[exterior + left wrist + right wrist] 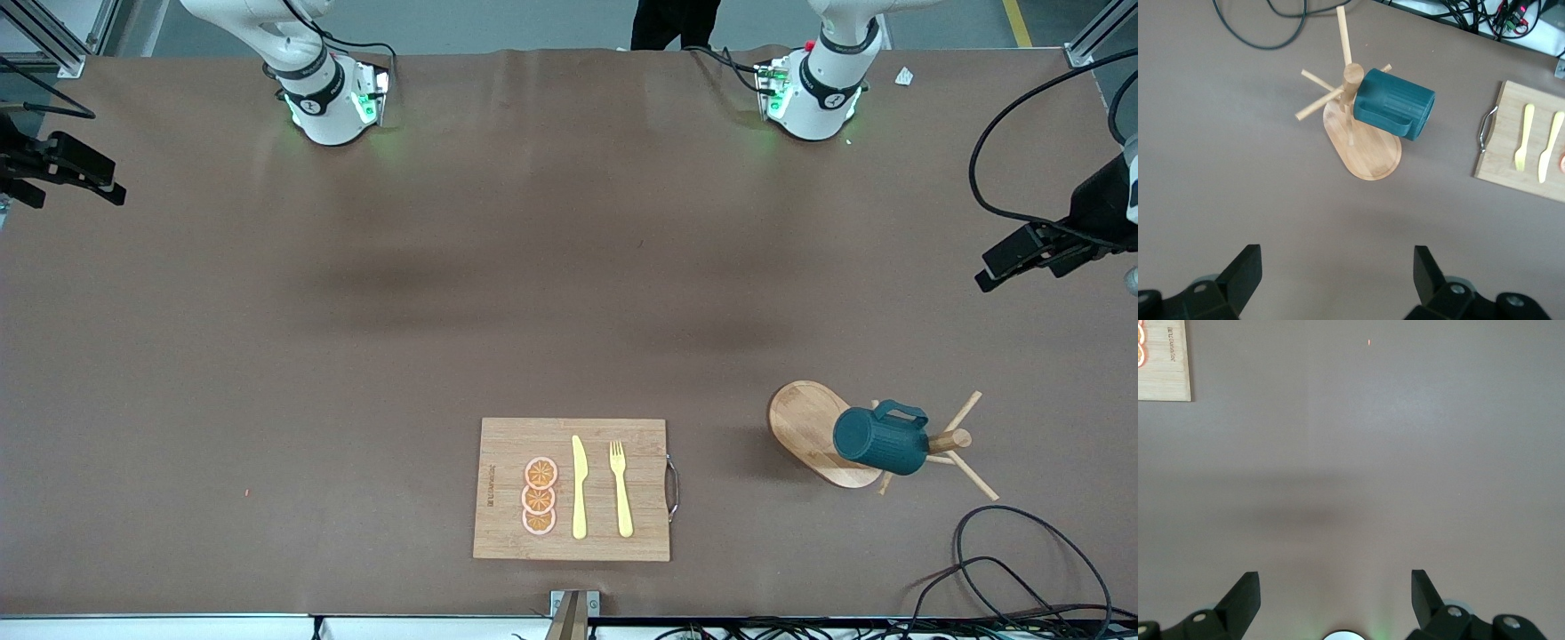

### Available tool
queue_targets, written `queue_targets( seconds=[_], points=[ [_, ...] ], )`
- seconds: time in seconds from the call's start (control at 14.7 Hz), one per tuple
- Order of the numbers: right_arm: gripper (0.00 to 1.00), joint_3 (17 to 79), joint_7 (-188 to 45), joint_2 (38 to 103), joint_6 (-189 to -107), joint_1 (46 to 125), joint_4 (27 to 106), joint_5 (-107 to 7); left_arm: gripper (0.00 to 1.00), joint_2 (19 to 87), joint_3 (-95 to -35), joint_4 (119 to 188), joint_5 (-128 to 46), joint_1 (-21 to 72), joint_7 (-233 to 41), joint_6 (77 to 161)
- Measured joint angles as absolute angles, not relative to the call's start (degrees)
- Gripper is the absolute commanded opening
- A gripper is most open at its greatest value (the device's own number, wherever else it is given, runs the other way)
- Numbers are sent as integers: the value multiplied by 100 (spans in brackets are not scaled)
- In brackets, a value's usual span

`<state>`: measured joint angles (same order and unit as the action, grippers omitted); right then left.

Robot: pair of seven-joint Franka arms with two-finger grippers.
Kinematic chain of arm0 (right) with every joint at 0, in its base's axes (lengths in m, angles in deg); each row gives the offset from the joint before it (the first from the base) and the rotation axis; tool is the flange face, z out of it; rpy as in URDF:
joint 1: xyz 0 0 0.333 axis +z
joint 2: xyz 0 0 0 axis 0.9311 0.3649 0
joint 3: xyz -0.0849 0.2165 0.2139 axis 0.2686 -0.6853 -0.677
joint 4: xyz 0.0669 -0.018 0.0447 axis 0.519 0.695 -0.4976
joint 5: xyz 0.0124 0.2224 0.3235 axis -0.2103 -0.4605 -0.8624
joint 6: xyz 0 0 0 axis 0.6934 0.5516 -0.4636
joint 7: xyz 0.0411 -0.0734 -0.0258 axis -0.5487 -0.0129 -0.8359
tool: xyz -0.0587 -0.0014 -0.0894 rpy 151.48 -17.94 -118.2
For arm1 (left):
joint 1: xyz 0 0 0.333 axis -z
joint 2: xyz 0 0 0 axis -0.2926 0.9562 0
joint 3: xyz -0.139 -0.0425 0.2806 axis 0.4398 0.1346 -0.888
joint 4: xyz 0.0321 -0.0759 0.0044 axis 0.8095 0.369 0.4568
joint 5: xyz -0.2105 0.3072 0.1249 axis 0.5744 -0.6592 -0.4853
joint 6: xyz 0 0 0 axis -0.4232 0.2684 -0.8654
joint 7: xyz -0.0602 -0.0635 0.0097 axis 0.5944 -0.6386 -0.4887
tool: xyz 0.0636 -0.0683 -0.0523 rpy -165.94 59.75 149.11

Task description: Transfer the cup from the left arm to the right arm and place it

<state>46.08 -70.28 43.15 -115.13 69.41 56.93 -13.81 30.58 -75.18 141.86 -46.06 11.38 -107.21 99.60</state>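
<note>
The cup [880, 442], a dark teal ribbed mug, hangs on its side on a peg of a wooden mug stand [800, 422] toward the left arm's end of the table, close to the front camera. In the left wrist view the cup [1395, 105] and the stand [1368, 150] show some way off from my left gripper [1338, 257], which is open over bare table with nothing between its fingers. My right gripper [1336, 581] is open and empty over bare brown table. Both hands show in the front view.
A wooden cutting board [507, 436] lies near the front edge, carrying orange slices [540, 496], a yellow knife [579, 489] and a yellow fork [620, 489]. Black cables [1022, 569] loop on the table nearer to the front camera than the stand. My black grippers [1040, 249] jut in at both ends.
</note>
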Motion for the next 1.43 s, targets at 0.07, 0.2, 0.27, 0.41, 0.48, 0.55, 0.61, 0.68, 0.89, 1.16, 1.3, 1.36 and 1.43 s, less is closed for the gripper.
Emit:
queue_targets(
  seconds=[0.07, 0.2, 0.27, 0.41, 0.48, 0.55, 0.61, 0.68, 0.89, 1.16, 1.3, 1.36, 1.43],
  points=[
    [100, 4608, -7028, 4315, -11513, 6941, 5693, -1381, 100, 3119, -7519, 14186, -4526, 1138, -10931, 10029],
    [100, 4607, -7028, 4315, -11513, 6941, 5693, -1381, 100, 3267, -7520, 14186, -4431, 1137, -11498, 10272],
    [100, 4608, -7028, 4315, -11513, 6941, 5693, -1381, 100, 3343, -7519, 14185, -4400, 1138, -11906, 10415],
    [100, 4607, -7028, 4315, -11513, 6941, 5693, -1381, 100, 3491, -7508, 14186, -4247, 1154, -12839, 10711],
    [100, 4607, -7028, 4315, -11513, 6941, 5693, -1381, 100, 3560, -7498, 14186, -4138, 1158, -13271, 10830],
    [100, 4607, -7028, 4315, -11513, 6941, 5693, -1381, 100, 3625, -7493, 14189, -4056, 1158, -13664, 10919],
    [100, 4607, -7028, 4315, -11512, 6941, 5693, -1381, 100, 3693, -7495, 14197, -4000, 1155, -14008, 11024],
    [100, 4607, -7028, 4315, -11513, 6941, 5693, -1381, 100, 3764, -7497, 14221, -3943, 1149, -14319, 11186],
    [100, 4607, -7028, 4315, -11513, 6941, 5693, -1381, 100, 3965, -7500, 14452, -3680, 1142, -15099, 11930],
    [100, 4607, -7028, 4315, -11513, 6941, 5693, -1381, 100, 4176, -7501, 15020, -3139, 1142, -15944, 13148],
    [100, 4607, -7028, 4315, -11513, 6941, 5693, -1381, 100, 4230, -7502, 15270, -3053, 1140, -16152, 13513],
    [100, 4607, -7028, 4315, -11513, 6941, 5693, -1381, 100, 4262, -7502, 15331, -3033, 1139, -16279, 13615],
    [100, 4607, -7028, 4315, -11513, 6941, 5693, -1381, 100, 4292, -7502, 15361, -3031, 1138, -16435, 13675]
  ],
)
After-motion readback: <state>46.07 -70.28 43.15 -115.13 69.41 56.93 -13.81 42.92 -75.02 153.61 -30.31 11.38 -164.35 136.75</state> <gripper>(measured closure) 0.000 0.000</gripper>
